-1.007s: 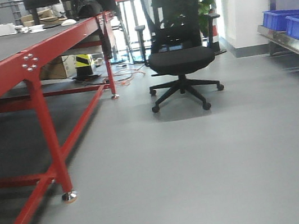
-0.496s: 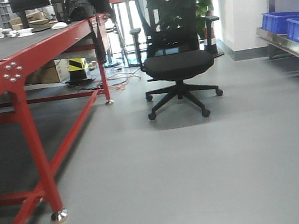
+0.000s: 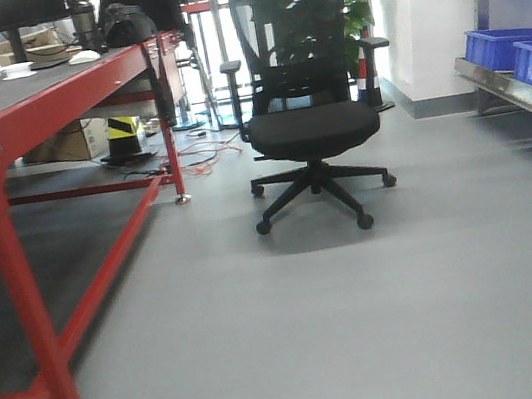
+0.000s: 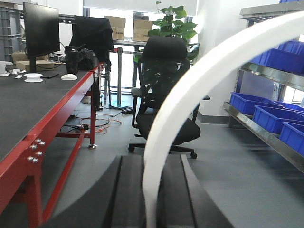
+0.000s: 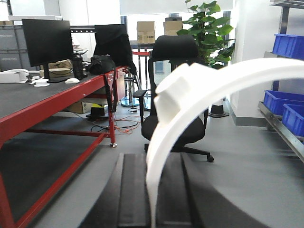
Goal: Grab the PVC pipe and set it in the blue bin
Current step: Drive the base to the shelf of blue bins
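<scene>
In the right wrist view my right gripper (image 5: 152, 156) is shut on the PVC pipe (image 5: 164, 142). It is a white curved piece with a squared block tab (image 5: 178, 90), and it rises from between the dark fingers and bends off to the right. In the left wrist view my left gripper (image 4: 151, 159) is shut on a larger, shallower white arc (image 4: 190, 90) that sweeps up to the top right. Blue bins (image 3: 500, 46) stand on a metal shelf at the right; they also show in the left wrist view (image 4: 266, 118) and the right wrist view (image 5: 287, 45). Neither gripper shows in the front view.
A long red-framed table (image 3: 47, 97) with a black top runs along the left, its near leg (image 3: 46, 376) close by. A black office chair (image 3: 309, 122) stands on the grey floor ahead. A monitor (image 4: 42, 31), boxes and a plant (image 5: 209, 23) are at the back.
The front view has rolled forward: the red table leg slid left and nearer, the chair grew larger and drifted a little left, and the blue bins stayed at the right edge.
</scene>
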You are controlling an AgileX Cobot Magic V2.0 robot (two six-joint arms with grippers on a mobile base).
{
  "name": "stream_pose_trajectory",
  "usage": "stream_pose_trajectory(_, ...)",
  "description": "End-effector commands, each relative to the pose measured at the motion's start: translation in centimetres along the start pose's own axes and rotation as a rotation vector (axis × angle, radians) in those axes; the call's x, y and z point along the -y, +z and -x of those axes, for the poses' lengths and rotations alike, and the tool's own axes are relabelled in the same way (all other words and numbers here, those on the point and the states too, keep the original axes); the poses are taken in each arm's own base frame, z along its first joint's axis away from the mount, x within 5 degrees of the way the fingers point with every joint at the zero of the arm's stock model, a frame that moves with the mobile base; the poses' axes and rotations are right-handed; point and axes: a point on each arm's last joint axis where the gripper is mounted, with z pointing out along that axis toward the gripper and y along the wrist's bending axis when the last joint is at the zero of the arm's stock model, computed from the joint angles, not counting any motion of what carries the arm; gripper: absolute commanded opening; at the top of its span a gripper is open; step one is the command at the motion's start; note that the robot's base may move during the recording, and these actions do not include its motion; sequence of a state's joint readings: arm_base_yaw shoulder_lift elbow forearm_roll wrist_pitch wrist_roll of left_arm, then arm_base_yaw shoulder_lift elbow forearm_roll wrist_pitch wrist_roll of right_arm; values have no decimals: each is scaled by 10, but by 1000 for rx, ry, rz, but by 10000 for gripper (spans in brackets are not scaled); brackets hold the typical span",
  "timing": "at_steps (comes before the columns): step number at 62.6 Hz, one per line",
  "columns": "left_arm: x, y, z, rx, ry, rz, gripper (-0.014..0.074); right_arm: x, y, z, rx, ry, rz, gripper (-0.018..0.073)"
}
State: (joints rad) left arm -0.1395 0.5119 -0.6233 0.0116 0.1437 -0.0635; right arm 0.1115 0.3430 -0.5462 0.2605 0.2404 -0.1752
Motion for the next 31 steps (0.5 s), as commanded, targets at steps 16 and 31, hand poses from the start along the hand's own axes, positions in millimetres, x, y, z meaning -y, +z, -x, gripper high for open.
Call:
stream_pose_trajectory(16,0,-2,3,34,2,2,-111,0,-1,2,26,-11,-6,-163)
stream_pose_trajectory(31,0,-2,3,34,2,2,-111,0,-1,2,26,-11,-6,-163)
